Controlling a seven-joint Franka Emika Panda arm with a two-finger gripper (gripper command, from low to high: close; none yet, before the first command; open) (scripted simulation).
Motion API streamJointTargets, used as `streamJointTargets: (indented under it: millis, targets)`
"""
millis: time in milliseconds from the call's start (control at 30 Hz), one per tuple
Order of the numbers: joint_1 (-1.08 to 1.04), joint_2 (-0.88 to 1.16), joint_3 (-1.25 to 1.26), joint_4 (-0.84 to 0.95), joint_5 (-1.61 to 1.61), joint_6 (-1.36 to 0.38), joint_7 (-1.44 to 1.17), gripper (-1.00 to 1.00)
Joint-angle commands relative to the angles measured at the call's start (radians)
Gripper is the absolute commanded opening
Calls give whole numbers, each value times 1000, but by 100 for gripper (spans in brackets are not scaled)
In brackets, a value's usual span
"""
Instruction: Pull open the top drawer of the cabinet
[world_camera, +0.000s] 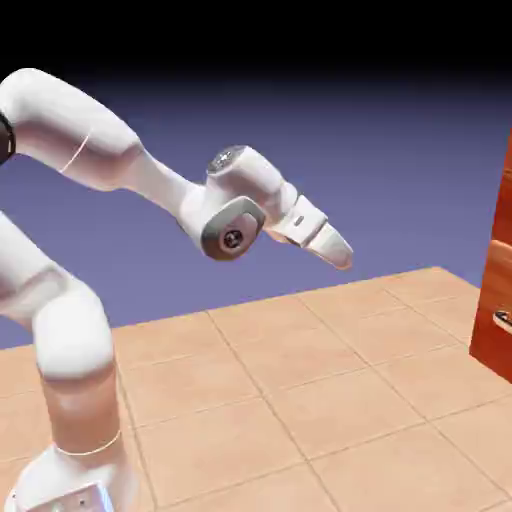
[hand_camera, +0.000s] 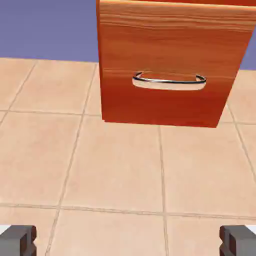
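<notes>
The cabinet (world_camera: 500, 290) is a reddish-brown glossy block cut off by the exterior view's right edge. Above a seam lies its upper panel, the top drawer (world_camera: 506, 195). Only a sliver of that panel shows. Below the seam a small silvery handle (world_camera: 503, 320) sticks out of the lower front. My gripper (world_camera: 340, 254) hangs in the air well to the left of the cabinet, pointing down and right toward it. In the hand view the cabinet (hand_camera: 170, 45) stands far ahead with its curved handle (hand_camera: 169, 80). My gripper (hand_camera: 128, 242) is open, with nothing between its grey fingertips (hand_camera: 17, 240).
A tan tiled floor (world_camera: 300, 400) stretches between the arm and the cabinet. The arm's white links (world_camera: 70, 330) rise at the exterior view's left. A blue-violet backdrop fills the space behind.
</notes>
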Motion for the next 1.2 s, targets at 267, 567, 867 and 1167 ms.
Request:
streamJointTargets:
  millis: [267, 567, 867, 1167]
  targets:
    - [-326, -136, 166, 201, 377, -71, 71, 100]
    - [-652, -273, 333, 403, 754, -141, 141, 100]
    - [-979, -409, 499, 604, 1131, -212, 212, 100]
    - [-1305, -545, 665, 805, 1508, -283, 283, 100]
